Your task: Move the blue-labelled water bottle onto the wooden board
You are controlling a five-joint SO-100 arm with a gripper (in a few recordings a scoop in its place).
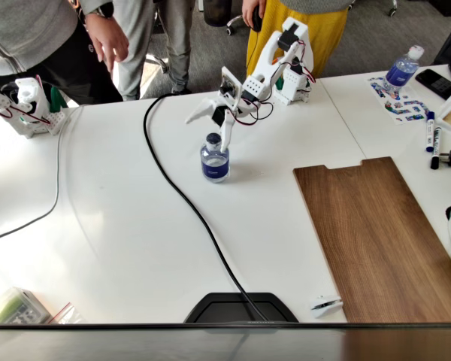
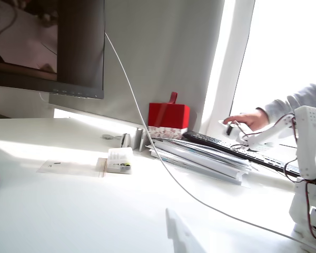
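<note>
A white robot arm [image 1: 274,64] reaches down over a white surface [image 1: 120,226] in the fixed view, its end effector [image 1: 214,128] poised directly above the blue-labelled water bottle [image 1: 215,159]. The two fingers are spread wide: one finger [image 1: 199,110] juts out toward eight o'clock, the other finger [image 1: 226,134] points straight down beside the bottle's cap, so the end effector is open and grips nothing. The bottle stands upright on the surface, a little above the picture's centre. The wooden board [image 1: 379,229] lies flat, well apart from the bottle toward four o'clock, its notched short edge facing the far side of the surface, its top bare. A black cable [image 1: 182,197] curves across the surface, passing just beside the bottle at nine o'clock and running down to a dark monitor base [image 1: 239,307] at six o'clock. A second bottle with a white cap [image 1: 403,69] stands at the two o'clock corner, with markers [image 1: 431,135] nearby. People [image 1: 75,41] stand behind the surface.

In the wrist view, a pale finger tip [image 2: 180,232] shows at six o'clock above the surface, with a red box [image 2: 168,116], stacked papers [image 2: 200,153] and a small plastic container [image 2: 119,159] beyond.
</note>
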